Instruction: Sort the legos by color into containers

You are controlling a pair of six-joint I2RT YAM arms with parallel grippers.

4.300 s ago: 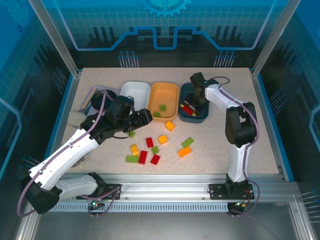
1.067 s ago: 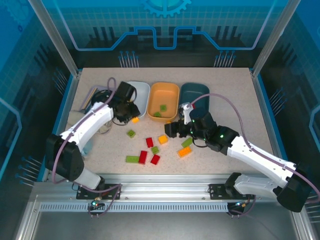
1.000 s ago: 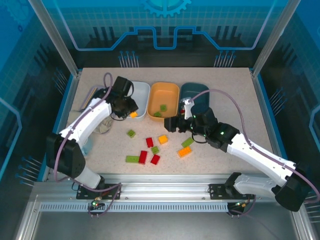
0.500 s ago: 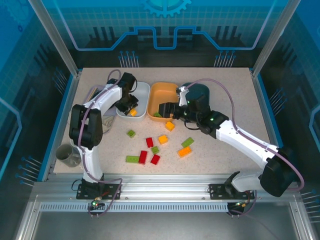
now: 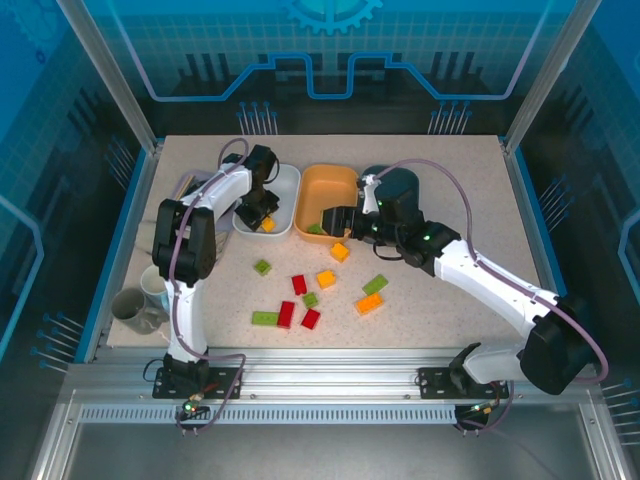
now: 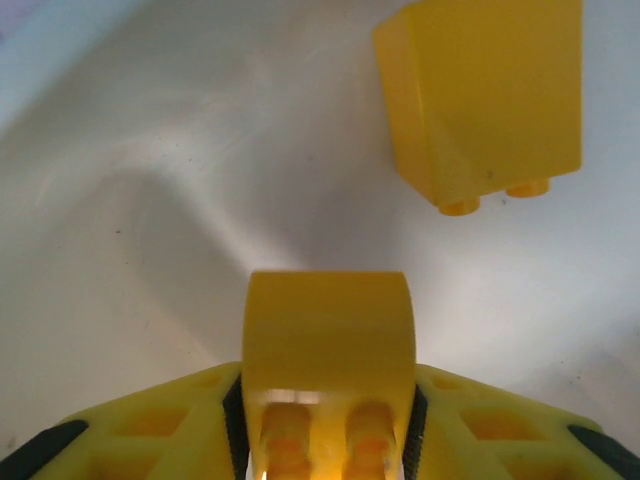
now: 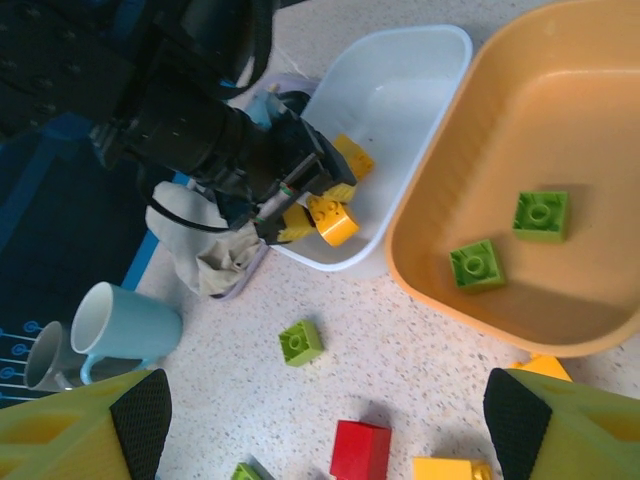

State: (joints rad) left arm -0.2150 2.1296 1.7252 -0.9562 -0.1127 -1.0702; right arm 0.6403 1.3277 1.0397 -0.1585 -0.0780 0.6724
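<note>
- Left fingers [image 6: 150, 430] are reaching into the white tub [image 6: 150, 150], flanking a yellow brick [image 6: 328, 340]. Cannot tell whether they are pinching it or only bracketing it.
- Second yellow brick [image 6: 485, 95] is lying ahead of them, off to the right, on the tub floor.
- Right fingers [image 7: 80, 430] are hanging spread wide over the tabletop [image 7: 400, 370].
- Orange tub [image 7: 560, 60] is sitting ahead-right of them, holding two green bricks [image 7: 541, 215].
- Red brick [image 7: 361, 448] is lying on the tabletop between the right fingertips.
</note>
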